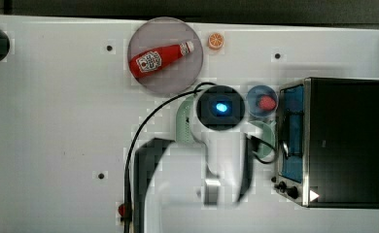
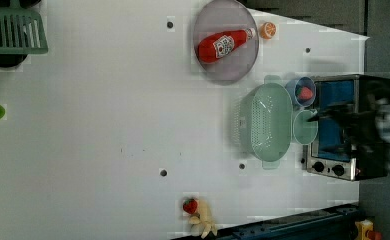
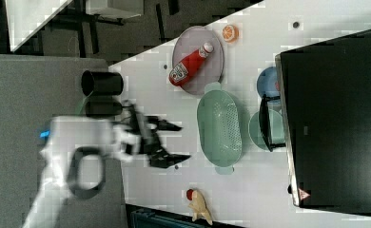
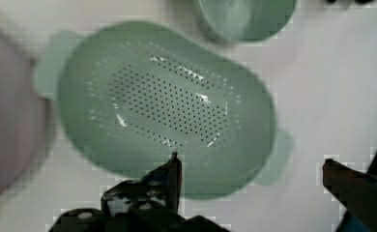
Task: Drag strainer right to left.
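Note:
The strainer (image 2: 265, 122) is a pale mint-green oval colander with small holes in its middle, and it rests on the white table beside the toaster oven. In the right view the strainer (image 3: 219, 128) lies just right of my gripper (image 3: 183, 142). The gripper is open, its two dark fingers spread wide and holding nothing. The wrist view looks down on the strainer (image 4: 167, 111), and the gripper (image 4: 254, 169) hangs over its near rim without touching it. In the top view the arm's wrist (image 1: 220, 108) covers most of the strainer (image 1: 182, 121).
A grey plate (image 1: 187, 77) holds a ketchup bottle (image 1: 161, 58), with an orange slice (image 1: 215, 41) beside it. A small green bowl (image 2: 304, 127) and a blue bowl (image 2: 297, 85) sit between strainer and toaster oven (image 1: 338, 141). A green spatula (image 2: 18, 32) lies far off.

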`<state>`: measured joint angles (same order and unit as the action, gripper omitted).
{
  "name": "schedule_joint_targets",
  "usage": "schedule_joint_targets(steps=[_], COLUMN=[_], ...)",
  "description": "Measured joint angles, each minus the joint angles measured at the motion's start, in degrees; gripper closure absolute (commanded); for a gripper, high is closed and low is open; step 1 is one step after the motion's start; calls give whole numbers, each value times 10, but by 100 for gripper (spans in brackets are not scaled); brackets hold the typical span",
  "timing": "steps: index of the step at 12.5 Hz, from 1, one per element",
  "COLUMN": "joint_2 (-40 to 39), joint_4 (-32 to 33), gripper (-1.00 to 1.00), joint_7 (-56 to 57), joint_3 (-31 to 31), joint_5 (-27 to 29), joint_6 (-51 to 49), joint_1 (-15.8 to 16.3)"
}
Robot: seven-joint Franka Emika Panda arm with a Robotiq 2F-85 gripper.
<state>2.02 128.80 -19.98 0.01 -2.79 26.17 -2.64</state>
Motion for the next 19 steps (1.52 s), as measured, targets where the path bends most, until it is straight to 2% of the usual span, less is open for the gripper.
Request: schedule_joint_targets(steps=[2,6,8,10,15,19], joint_2=[-54,-71,-77,-113,-248,-250], joint_4=[31,95,124,125,118,126], gripper=[-100,-100,-100,-100,-100,-100], joint_7=[-57,-149,-171,-187,-220,-247], joint_3=[10,14,15,18,24,22], joint_5=[1,4,-5,-9,18,2], joint_6=[49,176,272,331,421,420], joint_1=[8,21,23,18,22,45])
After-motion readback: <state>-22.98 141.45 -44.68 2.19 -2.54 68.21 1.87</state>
